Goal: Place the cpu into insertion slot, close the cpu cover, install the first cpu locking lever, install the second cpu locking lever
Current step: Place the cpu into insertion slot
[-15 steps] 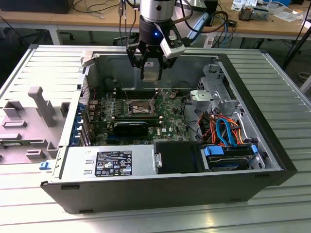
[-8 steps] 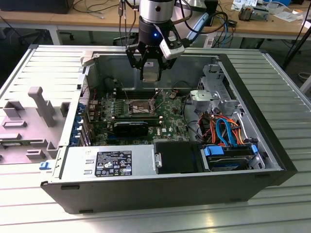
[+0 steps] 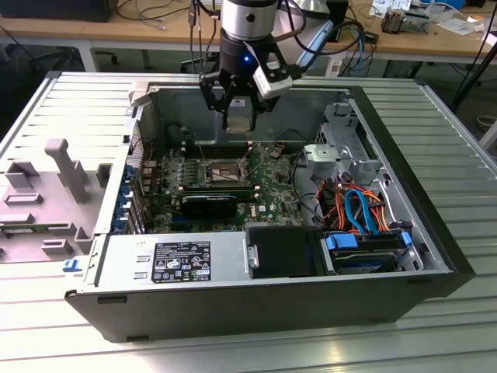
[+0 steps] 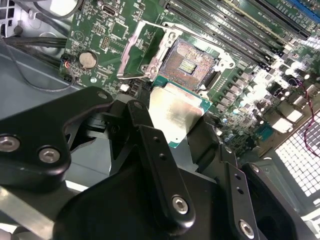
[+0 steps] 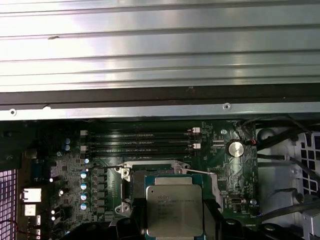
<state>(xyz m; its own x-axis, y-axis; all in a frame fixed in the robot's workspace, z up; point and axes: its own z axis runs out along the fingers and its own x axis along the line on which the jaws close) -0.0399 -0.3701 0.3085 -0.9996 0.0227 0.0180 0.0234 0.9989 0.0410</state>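
While the arm hangs over the open computer case [image 3: 233,311], start at the near wall: there's the grey power supply [image 3: 178,260], and on the exterior view's right of it a drive with blue tabs [image 3: 365,250] under blue and orange cables [image 3: 357,206]. Further in, the green motherboard [image 3: 276,175], and on it the insertion slot [image 3: 225,169], its dark centre bare, with the cpu cover [image 4: 129,50] tipped up off it along one side. Above the slot, a touch to the far side, the gripper [image 3: 238,123] has its fingers clamped on the cpu [image 4: 177,107], grey top showing in both wrist views, held off the board and not seated. Beyond the case's far wall stand wooden desks [image 3: 116,31].
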